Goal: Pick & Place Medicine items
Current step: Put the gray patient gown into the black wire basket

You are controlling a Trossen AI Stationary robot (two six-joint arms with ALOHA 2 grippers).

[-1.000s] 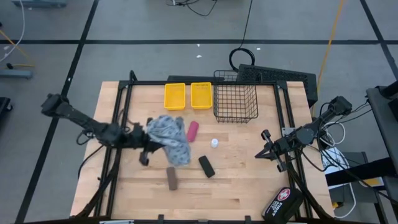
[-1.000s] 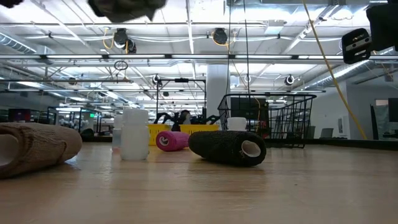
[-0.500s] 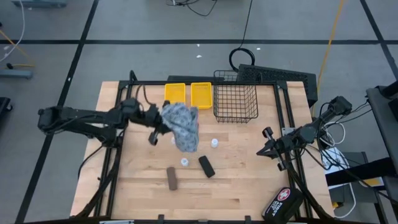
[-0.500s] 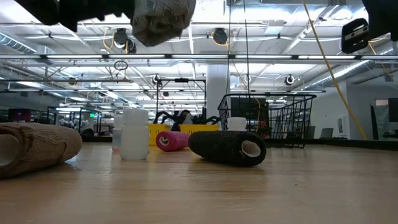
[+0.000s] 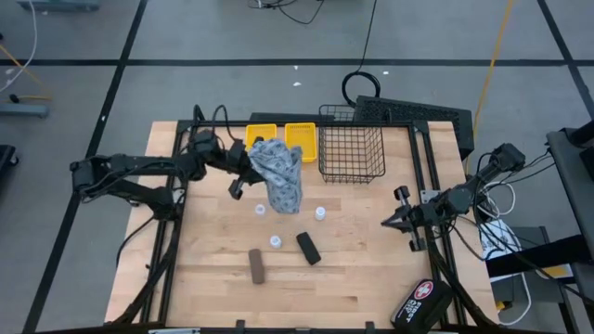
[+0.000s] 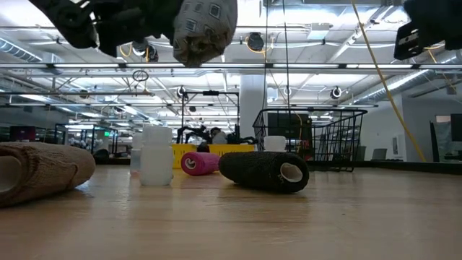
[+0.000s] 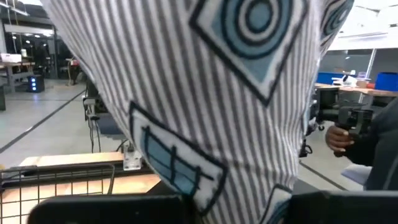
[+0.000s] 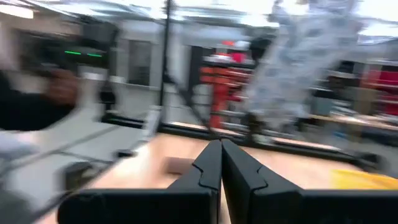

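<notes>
Near edge: you have the brown block (image 5: 256,265) lying toward the table's (image 5: 362,278) front edge, the black block (image 5: 307,248) just behind it, both untouched.
Mid table: three small white bottles (image 5: 275,241) stand spread near the centre; the magenta tube (image 6: 199,163) shows only in the low view, behind the black block.
Pouch: the blue-white pouch (image 5: 281,179) hangs in the air below the left gripper (image 5: 243,165), over the table's back half, near the yellow bins (image 5: 277,141).
Handling: judge it light and floppy; it sags and swings from one pinched corner. Soft cloth, not fragile, but it may drape over a rim, so keep your hold high on the bunched fabric.
Left arm: reaches in from the left edge, forearm nearly level, wrist turned toward the wire basket (image 5: 352,148); fingers clamped on the pouch.
Right arm: your right gripper (image 5: 397,221) moves at the right side, fingers pressed together, holding nothing.
</notes>
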